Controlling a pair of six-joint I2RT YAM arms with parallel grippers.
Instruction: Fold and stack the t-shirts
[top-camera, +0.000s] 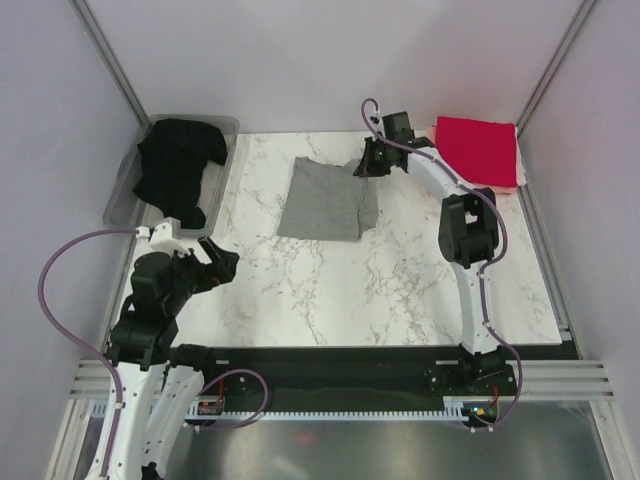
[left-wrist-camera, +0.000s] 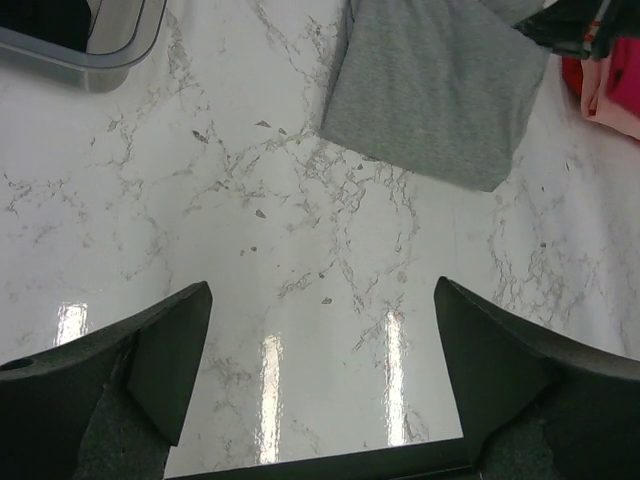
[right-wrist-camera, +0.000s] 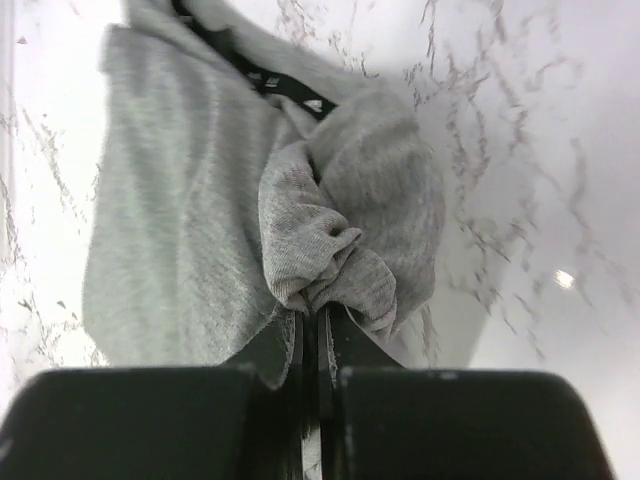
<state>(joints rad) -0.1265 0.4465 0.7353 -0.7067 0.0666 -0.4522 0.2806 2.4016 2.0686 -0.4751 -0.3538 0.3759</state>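
Grey tee lies part-folded mid-table, far side. We see black tee in bin far left and red tee folded far right. Our right gripper pinches grey tee's bunched edge w/ jaws closed tight. Left gripper gapes wide, holding nothing.

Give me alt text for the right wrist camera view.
The right gripper is shut on a bunched fold of the grey t-shirt, whose remainder spreads over the white marbled table.
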